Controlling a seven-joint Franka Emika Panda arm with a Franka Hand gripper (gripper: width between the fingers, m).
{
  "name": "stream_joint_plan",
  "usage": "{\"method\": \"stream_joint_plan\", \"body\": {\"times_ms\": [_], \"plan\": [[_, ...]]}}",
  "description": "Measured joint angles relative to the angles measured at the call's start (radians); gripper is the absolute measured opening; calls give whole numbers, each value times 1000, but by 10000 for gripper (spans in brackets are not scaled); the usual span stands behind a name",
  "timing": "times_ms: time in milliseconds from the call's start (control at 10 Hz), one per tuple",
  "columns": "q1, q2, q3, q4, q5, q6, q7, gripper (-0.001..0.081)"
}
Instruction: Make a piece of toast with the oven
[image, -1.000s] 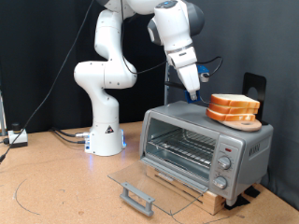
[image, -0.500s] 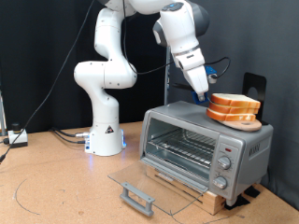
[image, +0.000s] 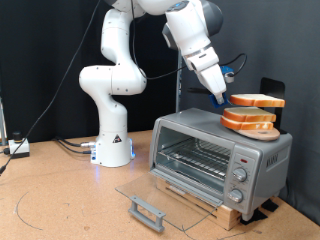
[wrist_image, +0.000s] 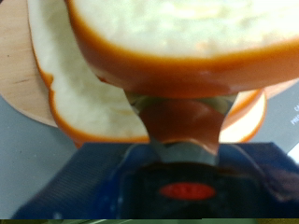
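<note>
The gripper (image: 226, 99) sits above the oven's top, shut on a spatula that carries the piece of toast (image: 257, 101), which hangs level a little above the other slices (image: 249, 119). Those slices stay stacked on a round wooden board (image: 252, 130) on the oven's roof. The silver-grey oven (image: 220, 157) stands with its glass door (image: 160, 200) folded down flat and its wire rack (image: 195, 158) bare. In the wrist view the held toast (wrist_image: 177, 42) fills the frame, its crust resting on the spatula's metal blade, with the stacked slices (wrist_image: 84, 103) and board (wrist_image: 19, 65) beneath.
The oven rests on a wooden base (image: 215, 205) on the brown table (image: 60, 200). Round knobs (image: 240, 178) line its front at the exterior view's right. The arm's white base (image: 112, 140) stands at the exterior view's left of the oven, with cables (image: 70, 146) beside it.
The gripper reached the stack, slid the spatula under the top slice and has lifted it clear of the other slices, shifting it slightly toward the exterior view's right.
</note>
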Motion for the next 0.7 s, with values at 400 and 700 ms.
{"method": "stream_joint_plan", "body": {"times_ms": [400,700], "plan": [[-1,-37,-82,-14,-9,-86,-31,395],[-11,-35,-99,-23,-34,-97,-53,395]]}}
